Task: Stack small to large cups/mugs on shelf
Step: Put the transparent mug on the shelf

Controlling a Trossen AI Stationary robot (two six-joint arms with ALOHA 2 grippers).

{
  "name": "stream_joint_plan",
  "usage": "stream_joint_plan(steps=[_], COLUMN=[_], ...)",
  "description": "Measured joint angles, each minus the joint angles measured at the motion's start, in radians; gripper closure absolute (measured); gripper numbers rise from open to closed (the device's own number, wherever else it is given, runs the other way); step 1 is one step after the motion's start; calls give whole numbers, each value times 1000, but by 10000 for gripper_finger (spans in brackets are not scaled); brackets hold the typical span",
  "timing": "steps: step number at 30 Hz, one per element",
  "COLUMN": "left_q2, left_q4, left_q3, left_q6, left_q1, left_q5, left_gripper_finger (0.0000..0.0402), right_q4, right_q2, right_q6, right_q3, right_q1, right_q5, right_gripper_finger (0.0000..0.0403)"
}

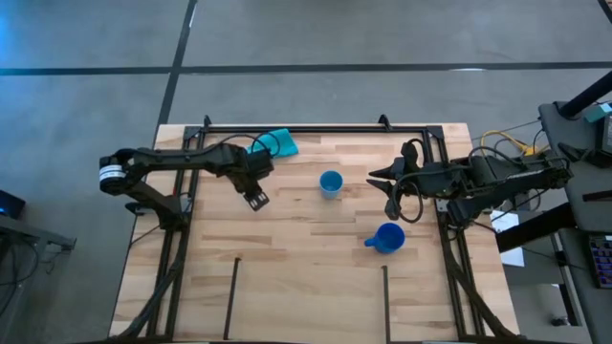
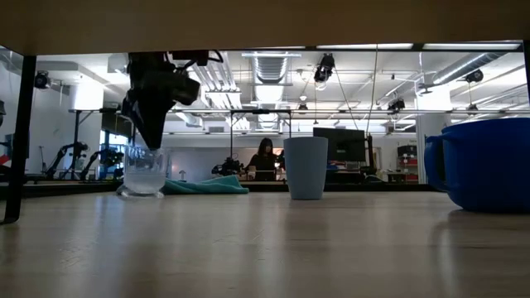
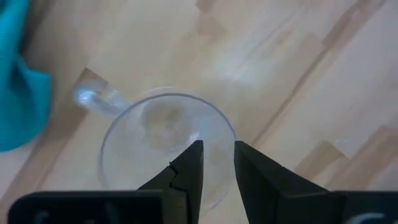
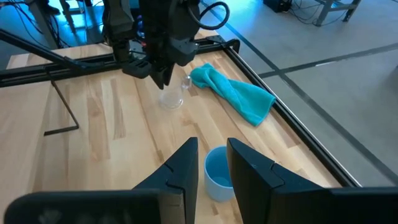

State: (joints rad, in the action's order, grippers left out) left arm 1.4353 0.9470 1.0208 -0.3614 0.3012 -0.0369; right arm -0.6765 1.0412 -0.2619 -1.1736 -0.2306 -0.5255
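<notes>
A tiny clear cup [image 3: 155, 124] with a small clear handle [image 3: 93, 99] stands upright on its base [image 2: 143, 192] on the table. My left gripper [image 3: 217, 149] comes down on it from above [image 2: 149, 136], slightly open, one finger inside the rim and one outside. A light blue handleless cup [image 1: 331, 182] stands mid-table. The dark blue mug [image 1: 386, 237] stands nearer the near edge. My right gripper [image 4: 212, 152] hovers right of the light blue cup [image 4: 217, 177], slightly open and holding nothing. The shelf [image 1: 311, 306] is the plank section between two short black rods. My left gripper straddles the clear cup's rim [image 3: 229, 127] on the side away from the handle, pointing down, with one finger [image 3: 193, 162] inside and one outside. A gap shows between the fingertips; whether either finger touches the wall I cannot tell. The cup stands on the table.
A teal cloth [image 1: 277, 144] lies by the far rail, just beyond the clear cup. Black rails [image 1: 316, 127] frame the table's far, left and right sides. Bare wood lies between the cups and the two short rods [image 1: 236, 296] [image 1: 385, 301] near the near edge.
</notes>
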Motion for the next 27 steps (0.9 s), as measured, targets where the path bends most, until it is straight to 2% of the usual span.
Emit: stream_joint_plan(steps=[27], left_q2=[2], left_q4=[-35], left_q3=[-14], left_q6=[1], left_q1=[0], left_q5=[5], left_gripper_finger=[327], right_q4=[0], right_q2=[0], right_q6=[0], right_q3=[0], right_q1=[0], right_q5=[0], right_gripper_finger=[323])
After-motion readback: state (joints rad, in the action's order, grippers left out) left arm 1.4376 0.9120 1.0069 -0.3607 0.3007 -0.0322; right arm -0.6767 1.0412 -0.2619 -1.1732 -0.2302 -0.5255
